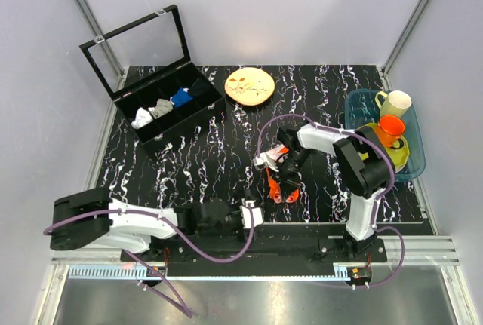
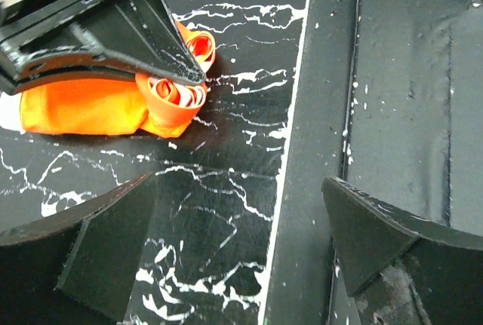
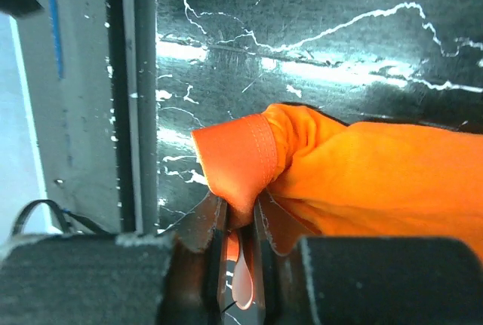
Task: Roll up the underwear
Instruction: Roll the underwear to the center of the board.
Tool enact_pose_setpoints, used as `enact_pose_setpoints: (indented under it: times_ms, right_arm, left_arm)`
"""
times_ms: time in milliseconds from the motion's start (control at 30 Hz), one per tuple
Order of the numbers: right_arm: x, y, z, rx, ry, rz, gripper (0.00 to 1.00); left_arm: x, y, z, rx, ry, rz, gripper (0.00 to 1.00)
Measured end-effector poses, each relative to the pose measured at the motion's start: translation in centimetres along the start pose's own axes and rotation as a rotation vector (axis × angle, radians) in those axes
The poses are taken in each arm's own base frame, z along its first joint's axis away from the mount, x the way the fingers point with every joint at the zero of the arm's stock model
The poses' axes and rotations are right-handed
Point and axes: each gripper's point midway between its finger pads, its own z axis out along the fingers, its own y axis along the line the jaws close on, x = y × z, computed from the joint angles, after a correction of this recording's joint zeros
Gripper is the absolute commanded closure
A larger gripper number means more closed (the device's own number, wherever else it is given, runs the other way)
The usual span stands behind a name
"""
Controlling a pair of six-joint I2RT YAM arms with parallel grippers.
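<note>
The bright orange underwear (image 1: 275, 186) lies bunched and partly rolled on the black marbled mat near the front edge. In the left wrist view its rolled end (image 2: 175, 93) shows pale folded layers under the right arm's fingers. My right gripper (image 1: 282, 174) is shut on the underwear's orange band (image 3: 240, 160), the fabric pinched between the jaws. My left gripper (image 1: 253, 214) is open and empty, low at the mat's front edge, a short way left and nearer than the garment; its fingertips (image 2: 113, 234) stand wide apart.
A black compartment box (image 1: 170, 106) with small rolled garments stands open at the back left. A patterned plate (image 1: 250, 86) lies at the back centre. A blue bin (image 1: 411, 151) with yellow and orange cups sits at the right.
</note>
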Motion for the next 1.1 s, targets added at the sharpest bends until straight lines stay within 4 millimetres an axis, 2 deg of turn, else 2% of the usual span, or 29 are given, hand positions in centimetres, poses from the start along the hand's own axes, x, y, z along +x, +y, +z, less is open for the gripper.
enact_pose_setpoints:
  times_ms: [167,500,733,833,1000,1033,1100]
  right_arm:
    - [0.7,0.7,0.2,-0.103,-0.045,0.129,0.81]
    - [1.0,1.4,0.5,-0.143,-0.045,0.166,0.80]
    - [1.0,1.4,0.4,-0.143,-0.047,0.167,0.79]
    - [1.0,1.4,0.4,-0.143,-0.047,0.167,0.78]
    - [1.1,1.4,0.4,-0.143,-0.046,0.169,0.73]
    - [1.1,1.5,0.4,-0.146,-0.043,0.173,0.72]
    - [1.2,1.7,0.4,-0.150,-0.040,0.184,0.70]
  left_arm:
    - [0.0,0.0,3.0,0.009,0.036,0.030,0.01]
    - [1.5,1.7,8.3,-0.025,0.093,-0.003,0.02]
    - [2.7,2.7,9.2,-0.017,0.105,-0.054,0.27]
    - [2.7,3.0,9.7,0.000,0.103,-0.076,0.31]
    - [2.8,2.9,10.2,0.038,0.102,-0.106,0.64]
    - [2.9,3.0,10.3,0.043,0.105,-0.110,0.75]
    - [2.9,3.2,10.4,0.052,0.106,-0.130,0.83]
